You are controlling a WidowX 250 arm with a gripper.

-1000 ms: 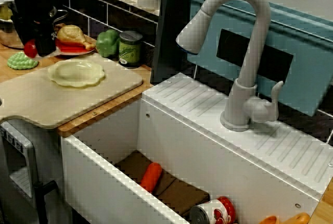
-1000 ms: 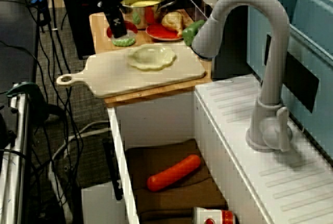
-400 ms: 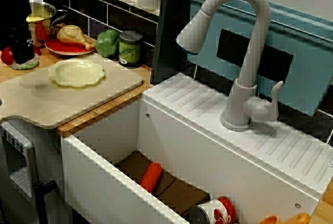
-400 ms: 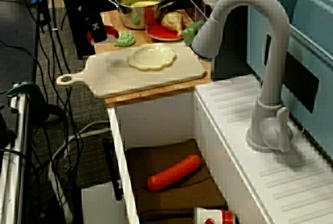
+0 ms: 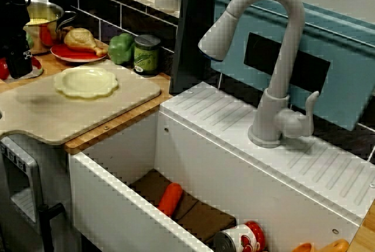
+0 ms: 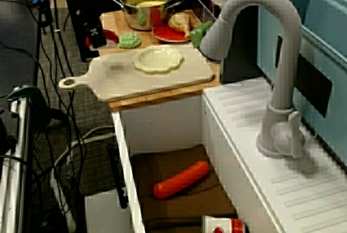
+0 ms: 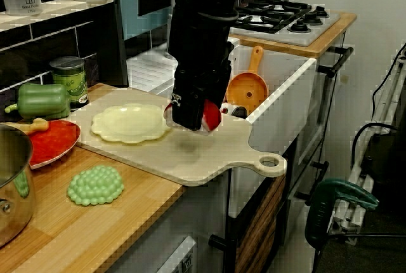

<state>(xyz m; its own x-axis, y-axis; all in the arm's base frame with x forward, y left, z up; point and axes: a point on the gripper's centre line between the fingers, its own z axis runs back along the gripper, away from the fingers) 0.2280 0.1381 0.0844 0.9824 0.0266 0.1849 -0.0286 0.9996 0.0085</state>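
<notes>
Red round plastic piece (image 7: 211,116) is pinched at the tip of the black gripper (image 7: 193,120), raised over the beige cutting board (image 7: 209,155) beside the pale scalloped plate (image 7: 130,122). Grip looks off-centre: squeeze firmly, move slowly, avoid the green bumpy cluster (image 7: 95,184).

The pincer (image 6: 96,38) carried the red toy (image 6: 111,37) past the grapes (image 6: 129,40).

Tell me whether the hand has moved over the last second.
Yes. In the view from the sink's end, the hand, holding a red piece, went left: from above the green grapes to beside them, on their left.
</notes>
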